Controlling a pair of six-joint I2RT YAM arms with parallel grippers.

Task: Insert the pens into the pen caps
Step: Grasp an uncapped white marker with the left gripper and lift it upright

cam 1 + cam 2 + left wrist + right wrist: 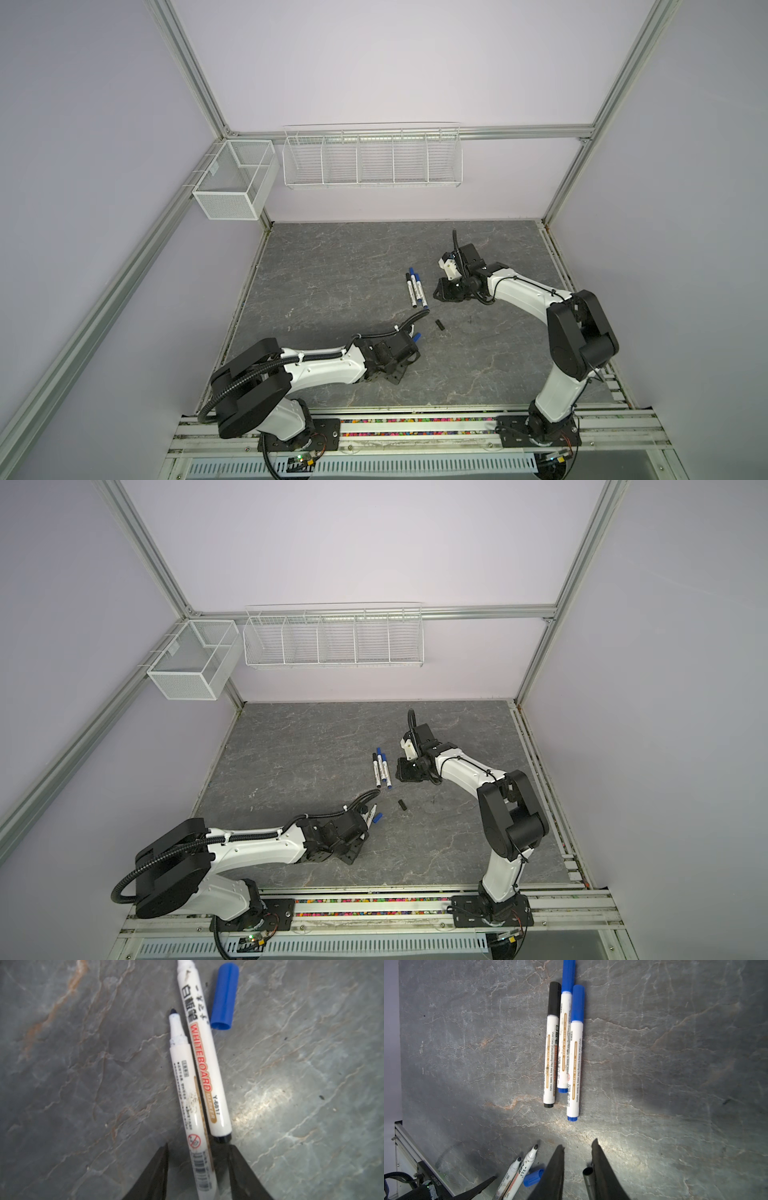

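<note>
While the left pincer (198,1145) is standing partly open, gripping nothing, we are seeing one uncapped pen (185,1084) lying between its jaws, and a blue cap (224,995) lying beyond its tips.

Glossy plastic on a matt stone-look top
Smooth white plastic marker pens (204,1059) show glossy barrels with highlights; the loose blue plastic cap (224,995) is smooth and satin. The grey veined tabletop (83,1084) looks matt, stone-like; white wire baskets (372,160) hang on brushed aluminium rails (523,132).
</note>
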